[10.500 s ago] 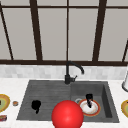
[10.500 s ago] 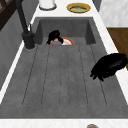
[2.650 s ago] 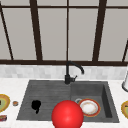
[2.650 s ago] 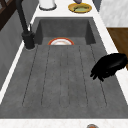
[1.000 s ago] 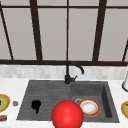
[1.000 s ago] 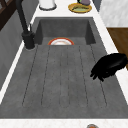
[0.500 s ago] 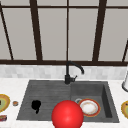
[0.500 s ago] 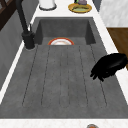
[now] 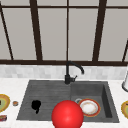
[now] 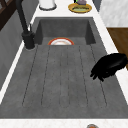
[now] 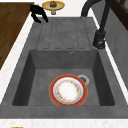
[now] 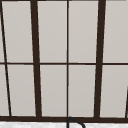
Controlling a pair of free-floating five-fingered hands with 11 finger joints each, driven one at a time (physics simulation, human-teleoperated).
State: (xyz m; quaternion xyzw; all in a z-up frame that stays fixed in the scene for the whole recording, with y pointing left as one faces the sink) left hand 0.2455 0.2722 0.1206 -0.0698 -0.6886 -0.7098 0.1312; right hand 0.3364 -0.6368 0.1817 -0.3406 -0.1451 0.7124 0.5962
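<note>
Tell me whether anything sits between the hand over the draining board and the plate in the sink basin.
Nothing visible does. The left hand hovers over the ribbed draining board, which is bare up to the basin's edge. The plate lies flat on the basin floor beside the drain. The faucet stands off at the back rim.

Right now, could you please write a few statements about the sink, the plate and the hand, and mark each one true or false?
1. The plate lies flat in the sink basin. True.
2. The left hand grips the faucet. False: it hangs over the ridged drainboard, apart from the faucet, holding nothing.
3. The plate has a red rim and a white middle. True.
4. The plate covers the drain. False: the drain shows beside the plate's rim.
5. A red ball shows at the front edge of the front view. True.
</note>
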